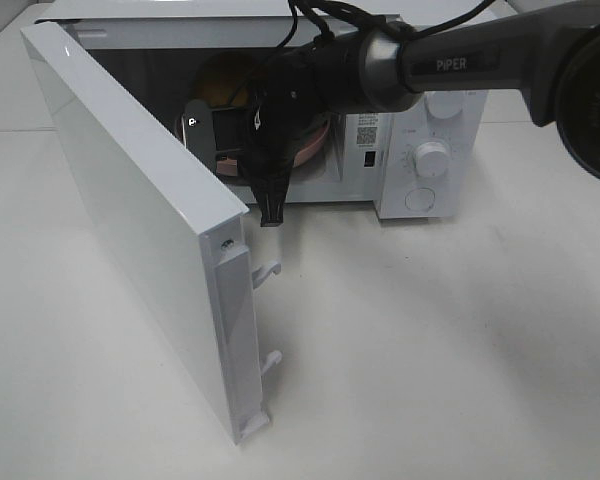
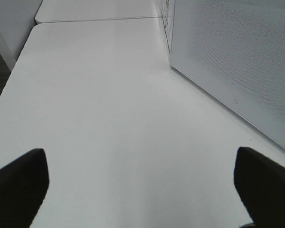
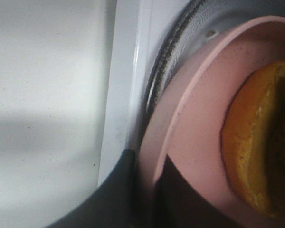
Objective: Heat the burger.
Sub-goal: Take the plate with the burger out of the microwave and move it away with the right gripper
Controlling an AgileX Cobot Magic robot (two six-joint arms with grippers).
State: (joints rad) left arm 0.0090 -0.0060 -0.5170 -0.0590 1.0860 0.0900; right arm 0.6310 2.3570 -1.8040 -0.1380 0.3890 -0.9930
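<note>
The burger point(image 3: 256, 147), with its golden-brown bun, sits on a round pink plate point(image 3: 199, 133) on the turntable inside the open microwave point(image 1: 430, 130). In the exterior high view the burger point(image 1: 220, 80) shows only partly behind my right arm point(image 1: 430, 65), which reaches into the oven. My right gripper point(image 3: 147, 161) is shut on the plate's near rim, one dark finger on each side of it. Over the bare table away from the burger, my left gripper point(image 2: 142, 190) stands open with nothing between its fingers.
The microwave door point(image 1: 130, 210) is swung wide open toward the front left, its latch hooks point(image 1: 268, 270) sticking out. The control knobs point(image 1: 432, 158) are on the oven's right side. A perforated white microwave panel point(image 2: 237, 57) stands beside the left gripper. White table point(image 1: 430, 330) lies all around.
</note>
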